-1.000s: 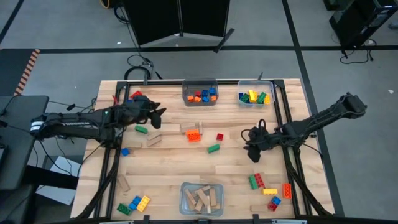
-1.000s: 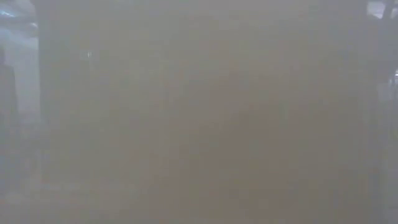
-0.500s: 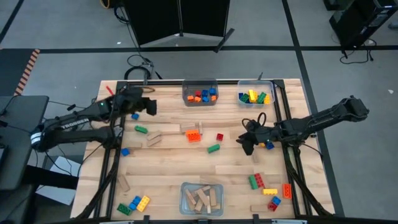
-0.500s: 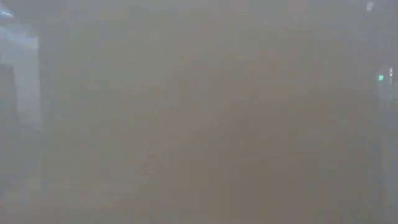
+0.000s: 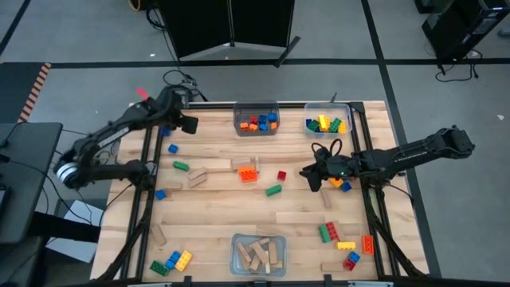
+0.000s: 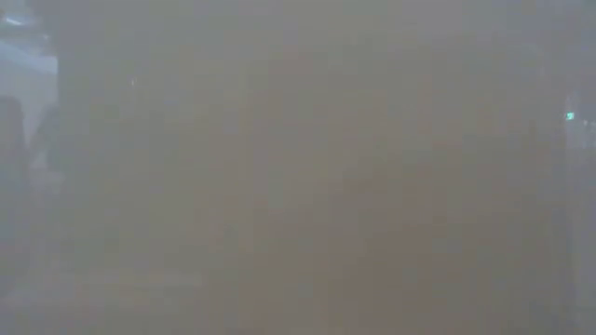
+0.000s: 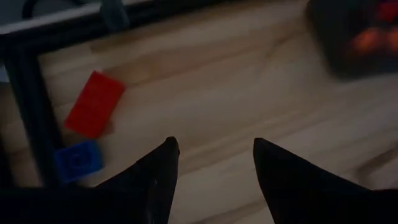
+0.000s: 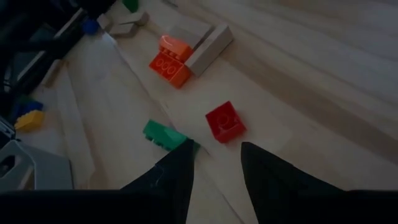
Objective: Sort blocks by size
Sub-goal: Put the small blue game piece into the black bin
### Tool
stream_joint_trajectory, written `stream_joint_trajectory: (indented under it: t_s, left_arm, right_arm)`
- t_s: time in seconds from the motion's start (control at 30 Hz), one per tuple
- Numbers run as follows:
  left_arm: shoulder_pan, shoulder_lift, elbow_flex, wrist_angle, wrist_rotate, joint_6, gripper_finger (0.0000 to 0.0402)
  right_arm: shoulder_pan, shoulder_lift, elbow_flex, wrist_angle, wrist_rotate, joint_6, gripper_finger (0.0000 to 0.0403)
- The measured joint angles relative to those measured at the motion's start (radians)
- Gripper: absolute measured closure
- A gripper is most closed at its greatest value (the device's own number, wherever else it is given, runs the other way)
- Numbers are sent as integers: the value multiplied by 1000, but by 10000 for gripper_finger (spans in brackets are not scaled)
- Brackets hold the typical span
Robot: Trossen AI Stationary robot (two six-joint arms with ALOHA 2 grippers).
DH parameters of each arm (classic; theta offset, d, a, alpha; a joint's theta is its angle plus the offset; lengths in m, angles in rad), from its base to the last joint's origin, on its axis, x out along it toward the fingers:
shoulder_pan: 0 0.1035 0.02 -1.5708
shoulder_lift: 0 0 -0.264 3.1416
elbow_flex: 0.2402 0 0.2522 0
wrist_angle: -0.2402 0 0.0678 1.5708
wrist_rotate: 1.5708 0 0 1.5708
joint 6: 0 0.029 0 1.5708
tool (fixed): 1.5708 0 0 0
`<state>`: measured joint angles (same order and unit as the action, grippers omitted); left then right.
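Blocks lie scattered across your wooden table; take the orange brick near its middle as your landmark. A tan wooden block touches that orange brick on its far side. A small red brick sits just to the right of it, a green brick right and a bit nearer the front edge. Left of the orange brick you have another tan piece, a green brick and two small blue bricks, well apart from each other.

Far of the orange brick, a clear bin holds orange, blue and red bricks; a second bin to its right holds yellow, green and blue ones. Toward the front edge, a third bin holds tan wooden blocks. More bricks cluster at the front right corner and the front left corner.

Your left gripper is at the far left corner of the table, fingers spread with nothing between them, a red brick and a blue brick just to its left. Your right gripper hangs to the right of the orange brick, fingers parted and empty, beside the red and green bricks.

Low view shows only haze.
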<state>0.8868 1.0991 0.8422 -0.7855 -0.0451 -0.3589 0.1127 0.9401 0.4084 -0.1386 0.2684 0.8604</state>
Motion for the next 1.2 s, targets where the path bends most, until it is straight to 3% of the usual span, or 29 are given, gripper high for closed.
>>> stream_joint_trajectory:
  t_s: [0.13, 0.27, 0.4, 0.57, 0.9, 1.2]
  left_arm:
    - [43, 140, 89, -143, 4, 151, 188]
    - [58, 275, 176, -256, -57, 283, 188]
    - [58, 399, 247, -337, -146, 409, 188]
    - [58, 510, 270, -374, -176, 512, 188]
    - [77, 646, 270, -391, -254, 544, 188]
    - [83, 677, 270, -376, -255, 515, 188]
  right_arm:
    - [0, 0, 0, 4, 0, 0, 256]
    - [0, 0, 0, 4, 0, 0, 256]
    - [-2, 0, 0, 4, 0, 0, 256]
    - [-17, 0, 0, 4, 0, 0, 256]
    - [-34, 0, 0, 6, 1, 0, 256]
    - [-51, 0, 0, 11, 1, 0, 256]
